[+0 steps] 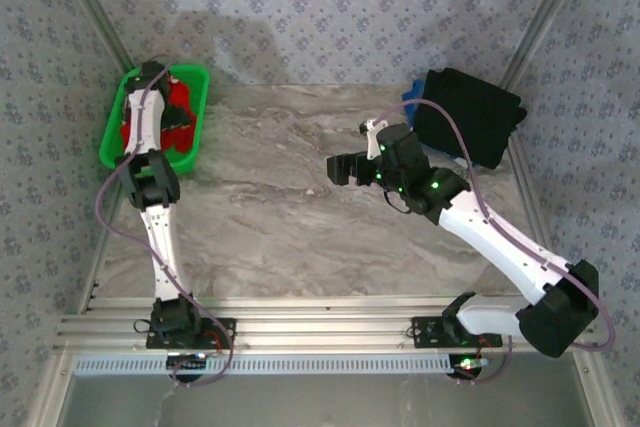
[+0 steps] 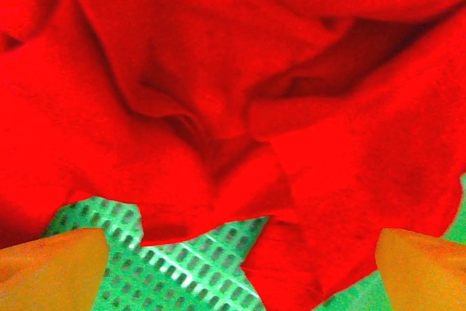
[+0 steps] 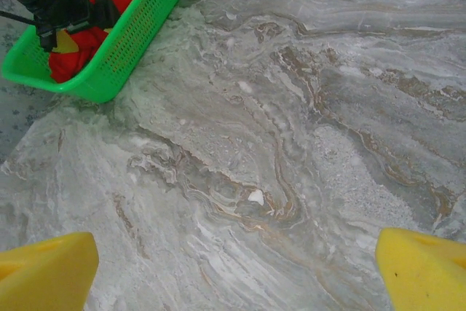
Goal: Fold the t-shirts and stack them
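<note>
Over the green plastic mesh basket (image 1: 110,137), the left claw (image 2: 233,274) hangs spread wide above the crumpled bright red cloth t-shirt (image 2: 218,71).
Red folds lie directly beneath and ahead of its parted fingers, bunched with no clear long axis, a loose edge nearest. The left arm is far nearer; the right claw (image 1: 340,167), also wide apart, hovers over bare marble-patterned tabletop (image 3: 306,107), well apart from the basket. A folded black t-shirt (image 1: 470,112) sits far right.

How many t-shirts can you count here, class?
3: a red t-shirt in the green basket, far left; a black t-shirt, far right, over a blue t-shirt. Others may be hidden.
</note>
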